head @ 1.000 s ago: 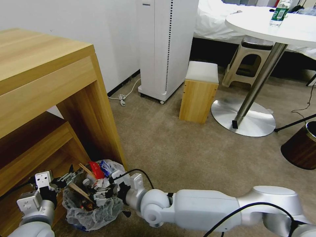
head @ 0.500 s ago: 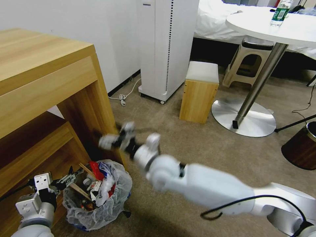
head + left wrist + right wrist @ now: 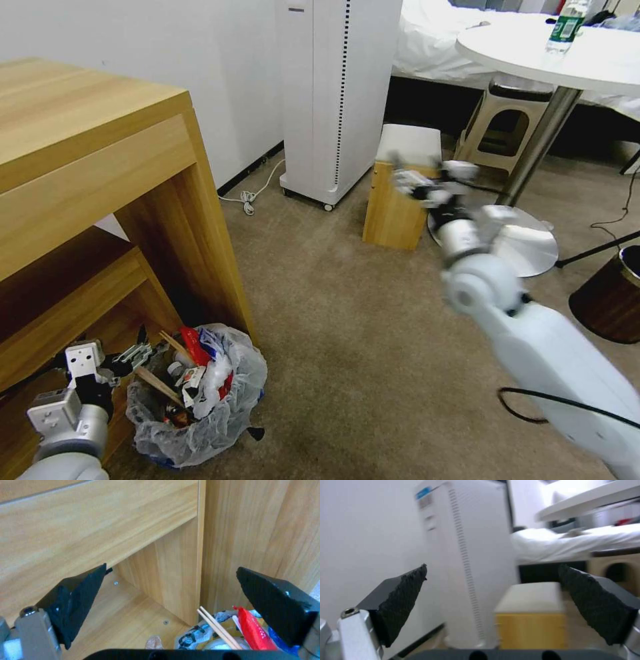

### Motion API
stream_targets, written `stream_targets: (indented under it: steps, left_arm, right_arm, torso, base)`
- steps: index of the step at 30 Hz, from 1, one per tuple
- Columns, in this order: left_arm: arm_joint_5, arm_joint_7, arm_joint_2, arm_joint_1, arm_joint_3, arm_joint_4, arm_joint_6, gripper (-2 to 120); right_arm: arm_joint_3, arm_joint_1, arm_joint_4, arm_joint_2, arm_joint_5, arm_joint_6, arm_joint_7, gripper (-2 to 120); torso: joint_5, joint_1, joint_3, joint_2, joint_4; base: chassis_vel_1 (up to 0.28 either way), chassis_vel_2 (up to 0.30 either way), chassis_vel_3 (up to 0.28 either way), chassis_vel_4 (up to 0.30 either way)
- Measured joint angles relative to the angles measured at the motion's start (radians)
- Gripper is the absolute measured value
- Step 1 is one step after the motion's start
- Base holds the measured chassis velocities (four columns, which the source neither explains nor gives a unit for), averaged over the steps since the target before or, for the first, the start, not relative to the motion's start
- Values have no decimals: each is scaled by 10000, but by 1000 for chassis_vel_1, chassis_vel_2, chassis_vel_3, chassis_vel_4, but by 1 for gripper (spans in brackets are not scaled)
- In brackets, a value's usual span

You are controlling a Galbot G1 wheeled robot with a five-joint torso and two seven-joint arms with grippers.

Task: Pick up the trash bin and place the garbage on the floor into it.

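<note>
The trash bin [image 3: 200, 420], lined with a crinkled translucent bag, stands on the beige carpet floor [image 3: 347, 320] at the foot of the wooden desk. It is heaped with garbage [image 3: 197, 373]: a red plastic wrapper, wooden sticks and wrappers. My left gripper [image 3: 143, 347] hovers open at the bin's left rim. In the left wrist view its gripper [image 3: 171, 568] holds nothing, and the wooden sticks [image 3: 220, 627] and red plastic wrapper lie below it. My right gripper [image 3: 410, 179] is raised far from the bin, in front of the wooden stool. It is open and empty in its wrist view [image 3: 492, 566].
The wooden desk [image 3: 100, 167] stands over the bin. A white tower appliance [image 3: 333, 100] is at the wall, with a cable [image 3: 250, 197] on the carpet beside it. A cushioned wooden stool [image 3: 403, 200], a round table's metal base [image 3: 527, 250] and a dark brown bin [image 3: 610, 300] are to the right.
My right arm has lifted out of the trash bin and swung up and to the right, over to the stool. The left gripper and the bin have hardly moved.
</note>
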Motion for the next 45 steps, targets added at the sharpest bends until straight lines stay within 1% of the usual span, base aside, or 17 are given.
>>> stream_targets:
  steps: [1,3,4,6,7,10,15,17,18,21,26,30,33,37,39,42,45]
  left_arm:
    - [136,35,-52,55,-10,-35,-58,100]
    - [236,58,-118,131,-4,-166,-109,100]
    - [236,58,-118,131,-4,-166,-109,100]
    - [349,67,-167,194,-2,-279,-146,100]
    - [349,67,-167,194,-2,-279,-146,100]
    - [426,101,-160,294,42,-360,-169,100]
    - [452,110,-144,415,93,-464,-212,100]
    - [482,137,-153,507,124,-521,-280,100]
    - [482,137,-153,507,124,-521,-280,100]
    - [537,164,-187,605,154,-559,-314,100]
    - [667,301,-232,722,180,-620,-317,100]
    - [948,420,-294,787,216,-614,-349,100]
    - [1092,471,-400,776,327,-583,-361,100]
    - [1091,472,-439,738,370,-630,-359,100]
    - [1076,473,-423,763,405,-708,-359,100]
    - [1024,474,-354,797,416,-811,-359,100]
    - [976,474,-296,794,423,-851,-353,100]
  right_arm:
    - [751,-629,222,-1,-120,10,-72,100]
    - [1723,-1414,571,106,-463,-20,-145,100]
    - [1723,-1414,571,106,-463,-20,-145,100]
    - [2469,-2098,794,338,-954,-10,-254,100]
    - [2469,-2098,794,338,-954,-10,-254,100]
    - [3134,-3034,1028,682,-1373,-101,-481,100]
    - [3414,-4042,918,881,-2145,-271,-700,100]
    - [3417,-4334,632,1016,-2382,-679,-406,100]
    - [3417,-4334,632,1016,-2382,-679,-406,100]
    - [3287,-4479,304,1184,-2192,-1631,132,100]
    - [3086,-4474,-180,1442,-2211,-2064,314,100]
    - [2967,-4416,-278,1691,-2261,-1821,143,100]
    - [2927,-4223,-49,2150,-2294,-766,-687,100]
    - [2923,-4241,185,2503,-2345,-152,-1132,100]
    - [2954,-4393,328,2885,-2419,610,-1652,100]
    - [3068,-4478,444,3259,-2648,1009,-2014,100]
    - [3145,-4508,647,3413,-2718,989,-2031,100]
  torso:
    - [0,0,0,0,-1]
    - [-7,0,-1,0,1]
    - [-7,0,-1,0,1]
    - [-5,0,-1,1,3]
    - [-5,0,-1,1,3]
    - [-7,0,-1,1,4]
    - [-9,0,-1,1,1]
    - [-5,0,-1,1,2]
    - [-5,0,-1,1,2]
    - [-7,0,0,1,3]
    - [-7,0,1,0,3]
    - [-8,0,0,0,2]
    - [-9,0,0,0,4]
    - [-9,0,1,0,4]
    - [-11,0,0,1,1]
    - [-4,0,1,1,1]
    - [-9,0,0,0,1]
  base:
    - [0,0,0,0]
    - [0,0,0,0]
    - [0,0,0,0]
    - [0,0,0,0]
    - [0,0,0,0]
    - [0,0,0,0]
    - [0,0,0,0]
    - [0,0,0,0]
    - [0,0,0,0]
    - [0,0,0,0]
    - [0,0,0,0]
    - [0,0,0,0]
    - [0,0,0,0]
    - [0,0,0,0]
    - [0,0,0,0]
    - [0,0,0,0]
    - [0,0,0,0]
